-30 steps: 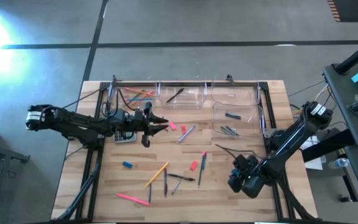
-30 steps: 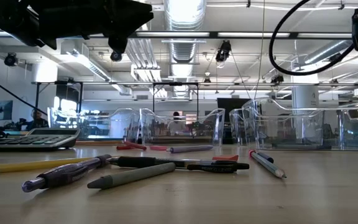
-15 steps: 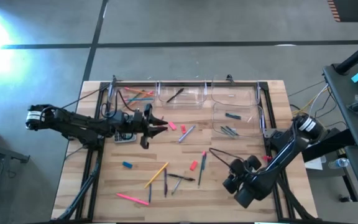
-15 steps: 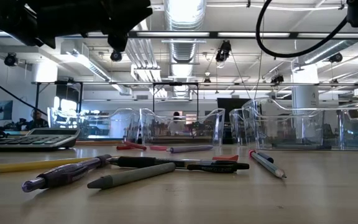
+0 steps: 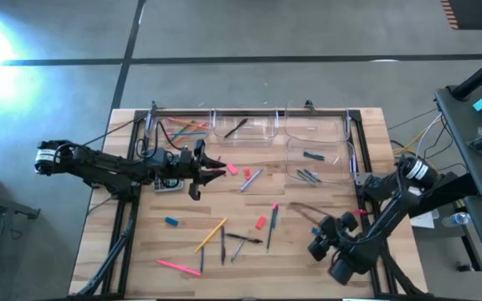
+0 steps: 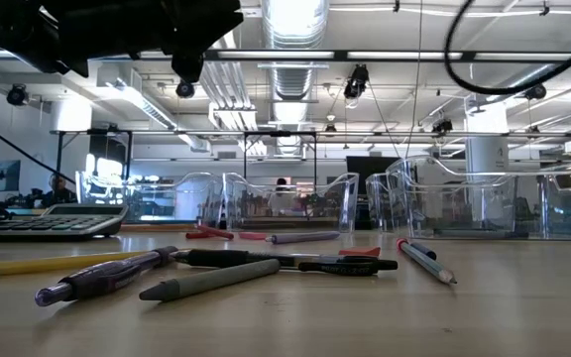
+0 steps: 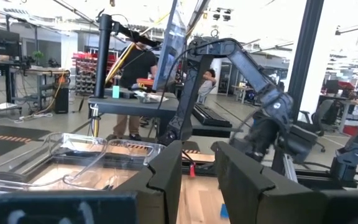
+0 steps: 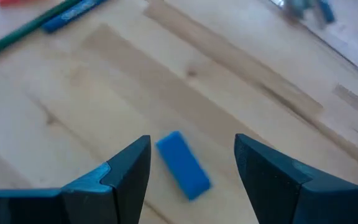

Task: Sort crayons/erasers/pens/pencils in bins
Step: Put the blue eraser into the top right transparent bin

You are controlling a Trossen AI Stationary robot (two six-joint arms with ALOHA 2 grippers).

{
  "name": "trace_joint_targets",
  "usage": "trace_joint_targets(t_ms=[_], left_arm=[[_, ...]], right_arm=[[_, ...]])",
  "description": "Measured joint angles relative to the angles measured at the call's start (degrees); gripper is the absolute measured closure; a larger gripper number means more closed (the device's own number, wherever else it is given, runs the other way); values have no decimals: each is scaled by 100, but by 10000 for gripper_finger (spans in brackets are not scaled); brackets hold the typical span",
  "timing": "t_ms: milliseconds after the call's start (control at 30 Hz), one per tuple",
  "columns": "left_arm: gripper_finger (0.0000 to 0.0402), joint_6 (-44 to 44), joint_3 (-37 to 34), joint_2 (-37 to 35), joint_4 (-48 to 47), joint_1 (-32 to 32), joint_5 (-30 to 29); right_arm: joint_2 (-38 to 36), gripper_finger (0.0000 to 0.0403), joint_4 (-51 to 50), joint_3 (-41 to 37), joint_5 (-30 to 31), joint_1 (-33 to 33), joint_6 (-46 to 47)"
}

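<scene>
Two dark, jointed robot arms are showing; the left arm (image 5: 115,167) is wearing a white band near its base, with black cables trailing; the right arm (image 5: 387,209) is carrying a looping black cable; its fingers (image 8: 126,171) are looking dark, flat and wedge-shaped.

Bare wooden tabletop (image 5: 341,188): open strip between the scattered centre sticks and the right-hand clear plastic trays (image 5: 316,163).
Far edge: a row of clear trays (image 5: 241,127) walls it off.
Centre: loose pens and pencils (image 5: 224,238) clutter the way.
Left: grey calculator (image 6: 53,222), seemingly beneath the arm.
</scene>
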Motion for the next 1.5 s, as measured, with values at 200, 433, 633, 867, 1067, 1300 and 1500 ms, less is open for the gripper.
trace_joint_targets(t_ms=[200, 433, 633, 867, 1067, 1300, 1500], left_arm=[[318, 4, 0, 0, 17, -26, -26], [318, 4, -2, 0, 24, -28, -37], [318, 3, -2, -2, 14, -37, -37], [318, 3, -2, -2, -1, -39, -37], [318, 3, -2, -2, -19, -39, -36], [318, 0, -2, -2, -20, -43, -35], [318, 0, -2, -2, -20, -43, -35]], right_arm=[[-490, 182, 991, -501, 455, 246, 460], [-45, 182, 1195, -450, 89, -83, 285], [387, 182, 1191, -243, 15, -335, 394], [724, 182, 825, -43, 8, -458, 556], [1007, 182, 703, 75, -371, -447, 727], [1116, 182, 528, 213, -496, -450, 835], [1109, 184, 464, 213, -618, -440, 917]])
